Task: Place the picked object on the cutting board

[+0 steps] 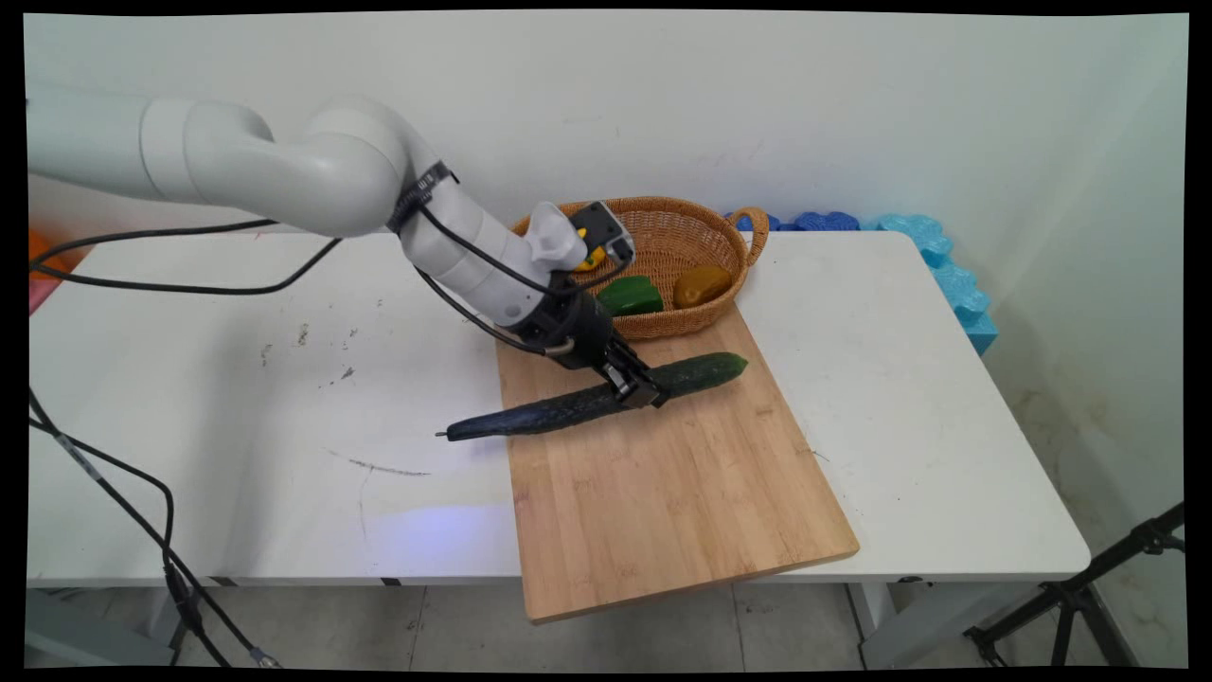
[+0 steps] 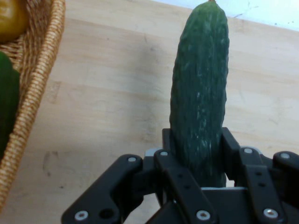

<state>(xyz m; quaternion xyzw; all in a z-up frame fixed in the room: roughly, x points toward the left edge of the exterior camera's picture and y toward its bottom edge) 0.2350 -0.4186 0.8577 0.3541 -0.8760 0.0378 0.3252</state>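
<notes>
A long dark green cucumber (image 1: 587, 400) lies slantwise across the far end of a wooden cutting board (image 1: 663, 483), its stem end sticking out over the white table on the left. My black gripper (image 1: 636, 386) is shut on the cucumber a little right of its middle. In the hand view the cucumber (image 2: 201, 93) runs upward from between the fingers (image 2: 175, 154), over the board (image 2: 107, 93). I cannot tell whether the cucumber rests on the board or hangs just above it.
A wicker basket (image 1: 701, 232) stands right behind the board, holding a green pepper (image 1: 630, 296), a brownish-yellow fruit (image 1: 702, 284) and something yellow behind the wrist. Its rim (image 2: 35, 88) shows in the hand view. Blue foam pieces (image 1: 947, 270) line the table's far right edge.
</notes>
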